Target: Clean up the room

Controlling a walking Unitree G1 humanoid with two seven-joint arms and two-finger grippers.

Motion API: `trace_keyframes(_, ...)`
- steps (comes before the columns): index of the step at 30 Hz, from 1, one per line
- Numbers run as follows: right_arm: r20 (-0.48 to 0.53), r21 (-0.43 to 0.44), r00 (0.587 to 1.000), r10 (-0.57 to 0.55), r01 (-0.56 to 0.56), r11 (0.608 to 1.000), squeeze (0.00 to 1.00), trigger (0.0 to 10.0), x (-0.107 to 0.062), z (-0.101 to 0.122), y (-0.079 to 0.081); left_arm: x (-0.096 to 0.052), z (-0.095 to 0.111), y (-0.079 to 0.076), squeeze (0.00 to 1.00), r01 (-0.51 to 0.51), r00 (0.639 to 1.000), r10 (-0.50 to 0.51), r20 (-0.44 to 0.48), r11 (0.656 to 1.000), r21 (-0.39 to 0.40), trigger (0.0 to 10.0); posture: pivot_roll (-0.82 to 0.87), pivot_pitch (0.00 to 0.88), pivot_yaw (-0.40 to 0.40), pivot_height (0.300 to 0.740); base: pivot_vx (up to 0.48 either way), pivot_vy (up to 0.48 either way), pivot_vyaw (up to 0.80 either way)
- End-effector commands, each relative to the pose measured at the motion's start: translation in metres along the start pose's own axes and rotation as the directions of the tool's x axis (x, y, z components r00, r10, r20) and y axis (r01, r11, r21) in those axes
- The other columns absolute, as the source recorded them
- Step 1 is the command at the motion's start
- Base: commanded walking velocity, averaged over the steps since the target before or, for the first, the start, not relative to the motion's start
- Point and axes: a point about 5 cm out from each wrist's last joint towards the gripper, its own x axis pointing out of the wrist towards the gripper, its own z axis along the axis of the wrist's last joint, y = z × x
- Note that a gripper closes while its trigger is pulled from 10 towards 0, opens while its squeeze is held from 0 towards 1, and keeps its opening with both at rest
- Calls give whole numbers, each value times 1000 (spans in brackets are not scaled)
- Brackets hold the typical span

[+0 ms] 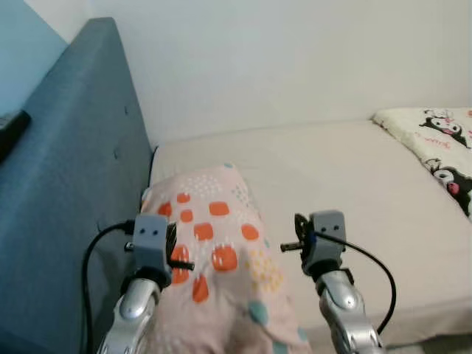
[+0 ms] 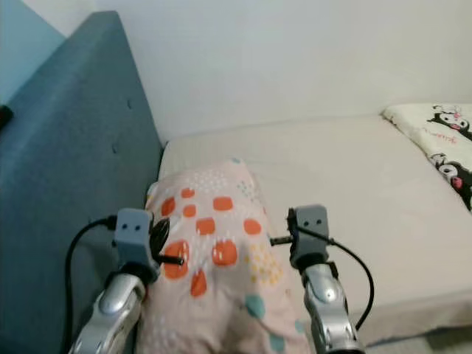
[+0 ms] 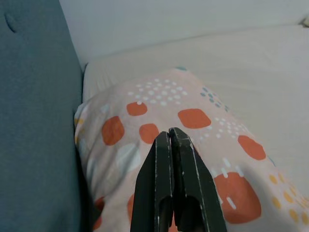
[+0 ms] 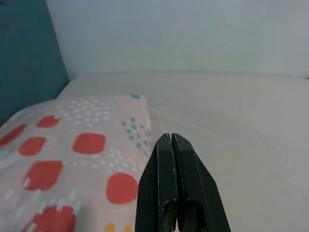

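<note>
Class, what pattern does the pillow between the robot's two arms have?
The pillow is pale pink with orange blotches and small white and teal dots; the left wrist view shows it best.

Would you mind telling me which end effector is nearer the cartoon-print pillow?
Right. The right end effector is mid-bed, apart from the cartoon-print pillow; the left end effector is over the patterned pillow.

a blue upholstered headboard (image 1: 74,169) is standing along the left of the scene, meeting a plain white wall (image 1: 280,59) at the far corner. a dark object (image 1: 11,131), too cropped to identify, is lying at the left edge, on top of the headboard.
</note>
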Motion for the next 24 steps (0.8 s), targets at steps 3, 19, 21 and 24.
trace_keyframes(3,-23,2,1000,11,-11,1000,0,10000,-4,-4,3,-4,-3,1,0,4,1000,-4,-14,1000,-2,10000,-3,115,-28,740,0,0,0)
trace_keyframes(19,-71,54,996,48,-45,998,0,10000,-11,-16,10,-11,-16,4,0,47,995,-45,-88,999,18,10000,2,111,-21,740,0,0,0)
trace_keyframes(21,-114,70,992,45,-37,997,0,10000,-15,-26,11,-15,-27,4,0,59,990,-57,-130,998,9,10000,0,110,-19,740,0,0,0)
trace_keyframes(24,-210,76,977,26,-10,997,0,10000,-22,-46,10,-21,-43,5,0,80,979,-70,-189,996,46,10000,3,107,-16,740,0,0,0)
